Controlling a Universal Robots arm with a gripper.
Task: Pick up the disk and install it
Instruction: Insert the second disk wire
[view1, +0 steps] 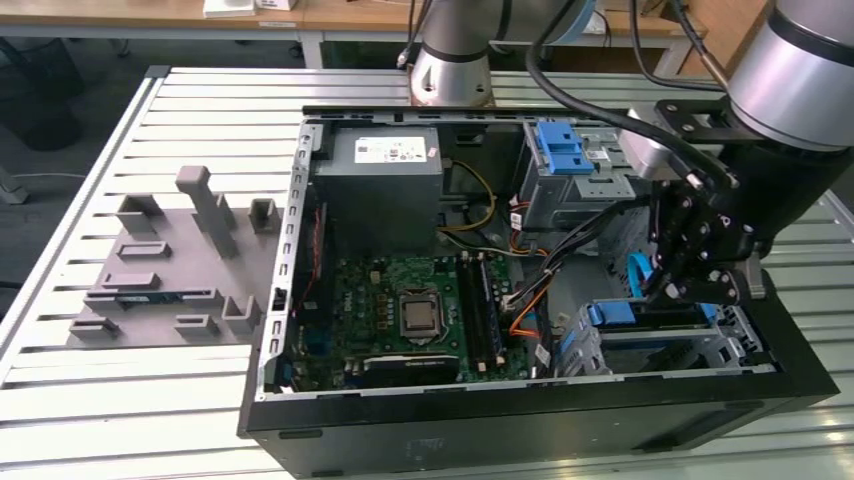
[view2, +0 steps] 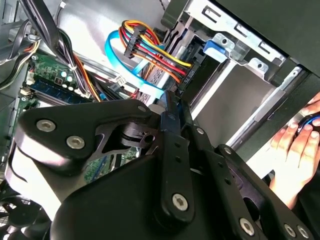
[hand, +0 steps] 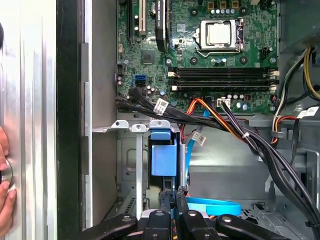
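Observation:
The disk (view1: 651, 318) lies in the drive cage at the front corner of the open computer case, on the exterior view's right. Its blue carrier frame (hand: 164, 156) faces out of the cage. My gripper (view1: 675, 290) hangs just above that cage, beside a light-blue flat cable (hand: 212, 205). In both wrist views the two black fingers (view2: 171, 116) stand close together, with a narrow gap between them. My gripper (hand: 173, 197) points down at the cage, short of the blue carrier.
The motherboard (view1: 414, 315) fills the case floor and the grey power-supply box (view1: 387, 165) sits at the back. Bundles of black and coloured cables (hand: 240, 132) cross near the cage. A person's hand (view2: 295, 145) is over the table beyond the case. A grey fixture block (view1: 174, 260) lies on the table.

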